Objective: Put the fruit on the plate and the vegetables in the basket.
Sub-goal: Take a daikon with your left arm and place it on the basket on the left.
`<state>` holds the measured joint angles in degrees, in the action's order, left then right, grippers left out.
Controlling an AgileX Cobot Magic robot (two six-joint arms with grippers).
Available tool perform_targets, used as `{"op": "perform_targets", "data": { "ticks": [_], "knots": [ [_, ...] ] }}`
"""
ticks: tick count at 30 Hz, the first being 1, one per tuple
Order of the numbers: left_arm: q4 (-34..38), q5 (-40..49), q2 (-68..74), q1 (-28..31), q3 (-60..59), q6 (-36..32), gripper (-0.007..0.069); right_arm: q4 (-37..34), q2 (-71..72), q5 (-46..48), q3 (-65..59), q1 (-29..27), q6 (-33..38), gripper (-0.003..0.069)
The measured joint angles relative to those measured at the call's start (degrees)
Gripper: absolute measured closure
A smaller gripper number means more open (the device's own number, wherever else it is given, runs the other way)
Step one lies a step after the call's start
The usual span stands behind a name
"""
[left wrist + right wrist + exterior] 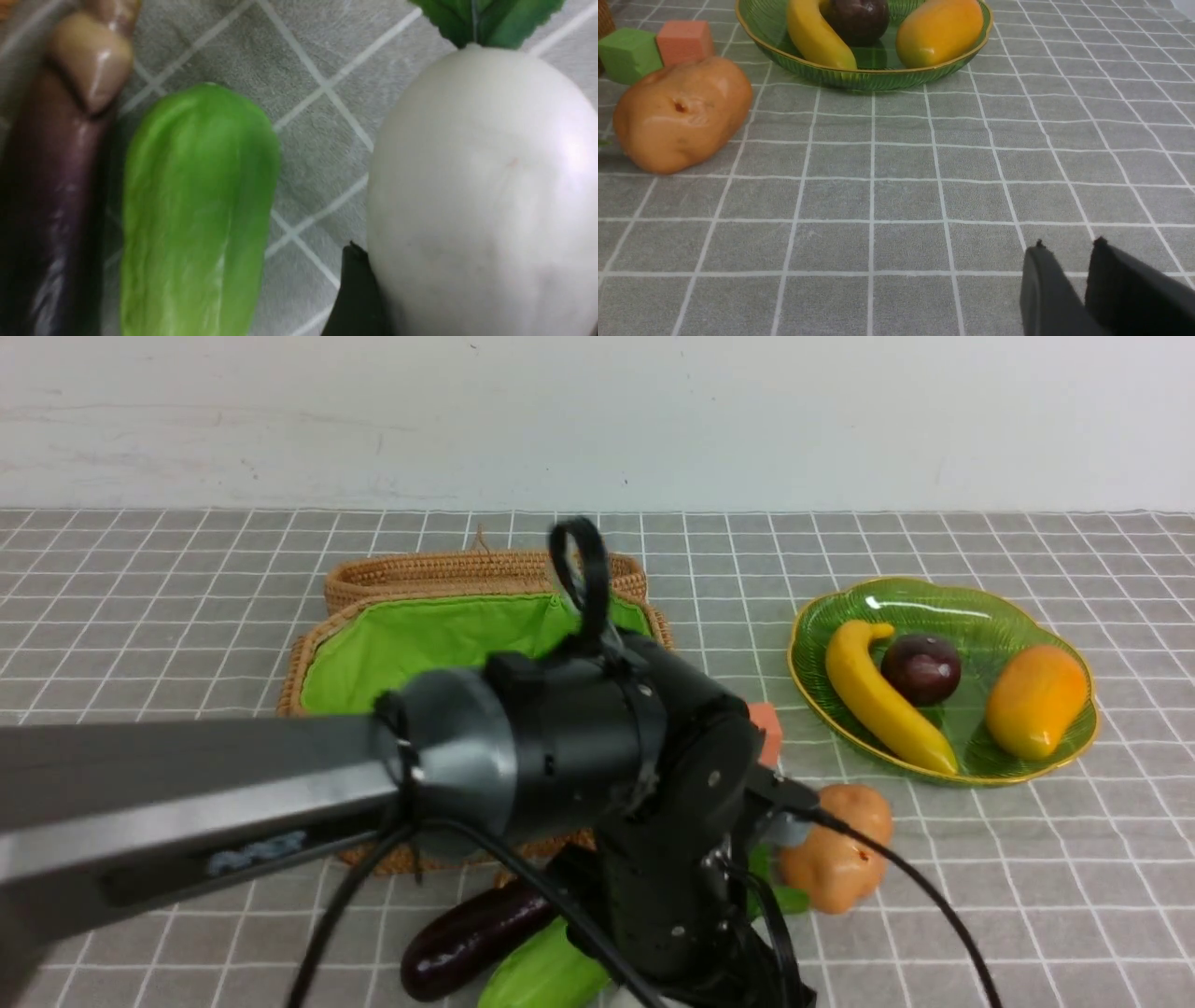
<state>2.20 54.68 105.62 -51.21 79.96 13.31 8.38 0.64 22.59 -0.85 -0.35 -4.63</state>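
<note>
Pinching the white radish (481,186) across its swollen body, the left gripper (474,284) has its jaws snug on both flanks, low over the table; whether it is lifted I cannot tell. The right gripper (1069,245) holds nothing, its jaws slightly parted. The radish looks smooth, light and fairly stiff, so its rounded sides may slip; the widest part is the place to hold, the floppy leaves (486,23) best left alone. The basket (291,681) seems its next stop; eggplant (476,938), cucumber (201,210) and lumpy potato (836,859) remain outside; all three fruits already sit on the plate (990,779).
</note>
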Motion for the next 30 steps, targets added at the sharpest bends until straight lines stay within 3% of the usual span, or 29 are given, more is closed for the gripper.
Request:
{"op": "perform_targets", "data": {
  "ticks": [6, 9, 15, 21, 30],
  "knots": [
    [-0.8, 1.8, -8.8, 0.9, 0.0, 0.0, 0.0128, 0.0, 0.0, 0.0, 0.0, 0.0, 0.0, 0.0498],
    [-0.1, 2.4, -14.1, 4.4, 0.0, 0.0, 0.0128, 0.0, 0.0, 0.0, 0.0, 0.0, 0.0, 0.0498],
    [0.7, 3.4, -21.0, 17.3, 0.0, -0.1, 0.0128, 0.0, 0.0, 0.0, 0.0, 0.0, 0.0, 0.0498],
    [0.7, 3.3, -21.0, 24.8, 0.0, -0.1, 0.0128, 0.0, 0.0, 0.0, 0.0, 0.0, 0.0, 0.0493],
    [0.7, 1.3, -17.5, 26.5, 0.9, -0.1, 0.0128, 0.0, 0.0, 0.0, 0.0, 0.0, 0.0, 0.0483]
  ]
}}
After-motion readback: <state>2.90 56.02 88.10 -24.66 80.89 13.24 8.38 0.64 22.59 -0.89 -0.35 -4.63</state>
